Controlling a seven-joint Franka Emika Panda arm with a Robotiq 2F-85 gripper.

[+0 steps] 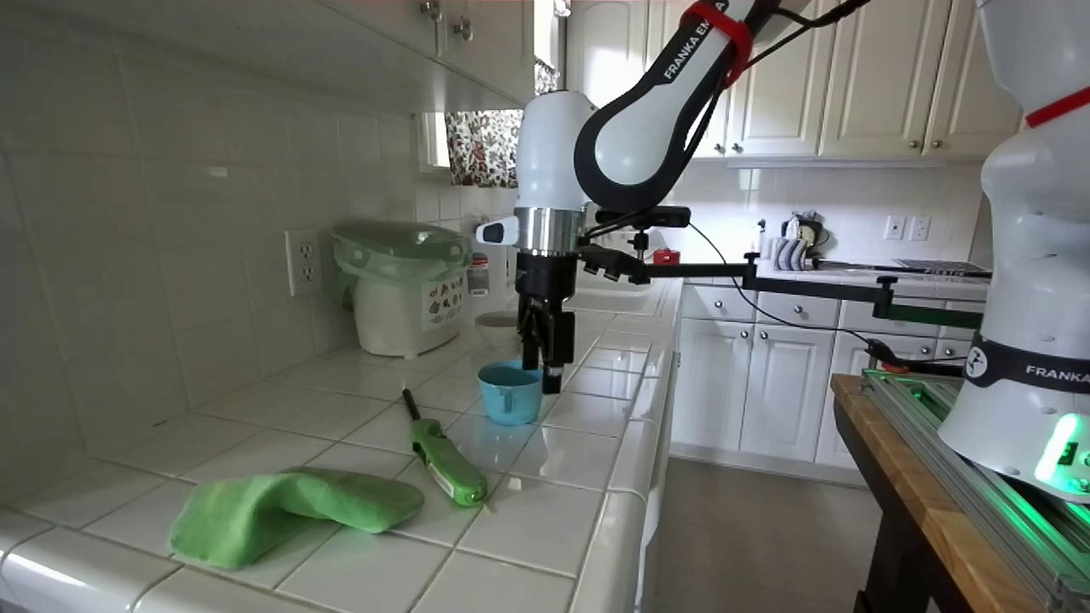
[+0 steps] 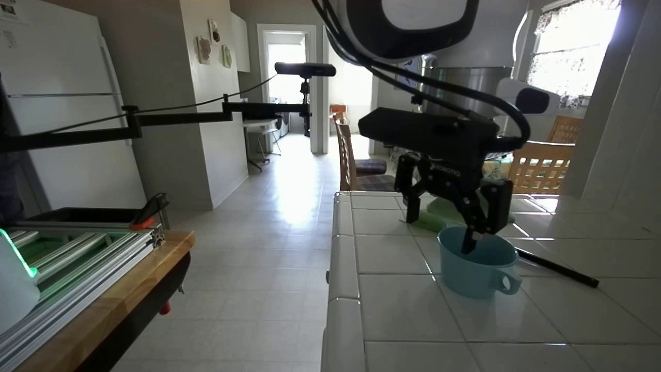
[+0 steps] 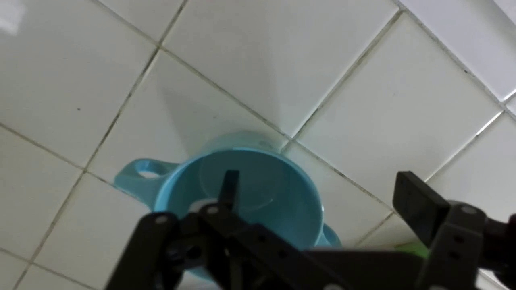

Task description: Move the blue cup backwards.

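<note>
The blue cup [image 1: 508, 400] stands upright on the white tiled counter and shows in both exterior views [image 2: 472, 276]. It has small side handles, two of which show in the wrist view [image 3: 282, 193]. My gripper [image 1: 542, 376] is open and points down over the cup. In an exterior view, one fingertip of the gripper [image 2: 440, 231] is at the cup's mouth and the other is outside it. In the wrist view the gripper's fingers [image 3: 318, 177] are wide apart with the cup's rim between them. How deep the finger reaches into the cup is unclear.
A green lighter [image 1: 447, 464] with a black tip lies beside the cup. A green cloth [image 1: 289, 511] lies near the counter's end. A white appliance [image 1: 392, 306] with a green lid and a bowl [image 1: 496, 328] stand by the tiled wall. The counter's rounded edge [image 1: 626, 477] drops to the floor.
</note>
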